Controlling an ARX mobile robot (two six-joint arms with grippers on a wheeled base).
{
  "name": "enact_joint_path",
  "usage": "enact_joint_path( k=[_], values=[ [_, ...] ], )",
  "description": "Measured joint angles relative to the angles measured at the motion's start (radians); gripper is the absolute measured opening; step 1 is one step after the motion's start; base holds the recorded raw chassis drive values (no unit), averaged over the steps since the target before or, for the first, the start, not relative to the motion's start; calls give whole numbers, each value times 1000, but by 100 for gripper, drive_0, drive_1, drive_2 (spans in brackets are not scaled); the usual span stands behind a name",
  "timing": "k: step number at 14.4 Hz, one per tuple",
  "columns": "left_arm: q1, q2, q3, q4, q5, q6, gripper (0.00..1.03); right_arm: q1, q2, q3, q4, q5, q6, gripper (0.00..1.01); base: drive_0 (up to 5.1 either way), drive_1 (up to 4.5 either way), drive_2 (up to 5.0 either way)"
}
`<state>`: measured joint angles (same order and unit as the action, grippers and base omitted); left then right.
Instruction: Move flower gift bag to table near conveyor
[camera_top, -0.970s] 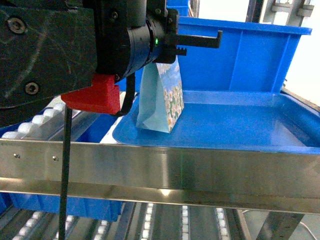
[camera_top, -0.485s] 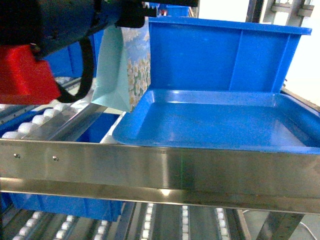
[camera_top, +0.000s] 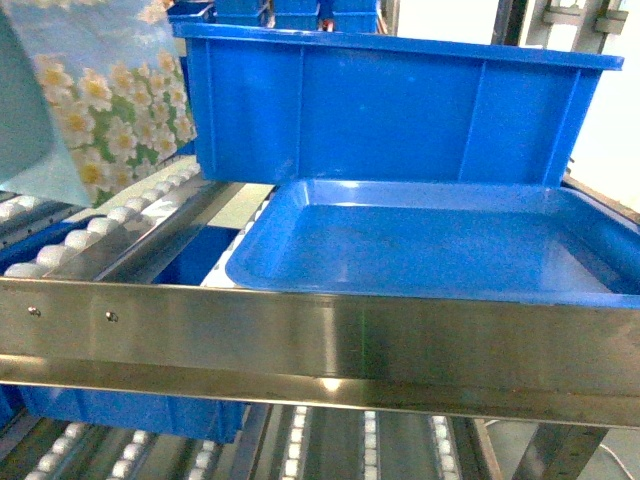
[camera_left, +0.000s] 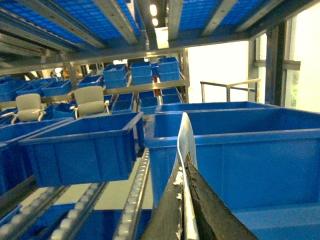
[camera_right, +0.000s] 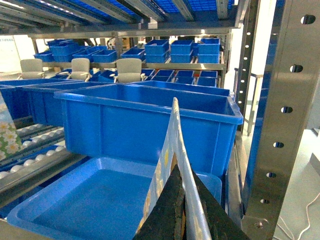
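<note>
Lifted left out of tray (camera_top: 420, 250) — one flower gift bag (camera_top: 100, 100), left claw (camera_left: 184, 200) pinching.

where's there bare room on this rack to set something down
The shallow blue tray has a bare floor, bordered by the tall blue bin behind and the steel front rail. The roller lane on the left is crowded by the flower gift bag hanging over it.

Open tray (camera_top: 430, 250) behind steel rail (camera_top: 320, 340)
</note>
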<state>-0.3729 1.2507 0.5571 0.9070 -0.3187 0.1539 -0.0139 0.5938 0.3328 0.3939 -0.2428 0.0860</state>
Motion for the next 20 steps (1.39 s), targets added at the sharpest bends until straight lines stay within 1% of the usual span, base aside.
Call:
enact_joint_path(
  k=[2,3,4,5,7,8,12,20],
  values=[
    [107,-99,-66,9,63,-13,2,0,0,0,0,0,0,2,0,0,0],
    [158,-158,-105,21,85,-11,2,0,0,0,0,0,0,2,0,0,0],
    [190,-217,-139,-5,102,-12,2,0,0,0,0,0,0,2,0,0,0],
    [201,-260,-176,-27,111,-13,2,0,0,0,0,0,0,2,0,0,0],
    [197,-291,-230,-25,111,-13,2,0,0,0,0,0,0,2,0,0,0],
    [187,-323,-245,-27,93,-10,2,0,0,0,0,0,0,2,0,0,0],
    [187,-332,-246,-24,86,5,2,0,0,0,0,0,0,2,0,0,0],
    [185,-332,-246,-23,87,5,2,0,0,0,-1,3,0,2,-485,251,251]
  ],
)
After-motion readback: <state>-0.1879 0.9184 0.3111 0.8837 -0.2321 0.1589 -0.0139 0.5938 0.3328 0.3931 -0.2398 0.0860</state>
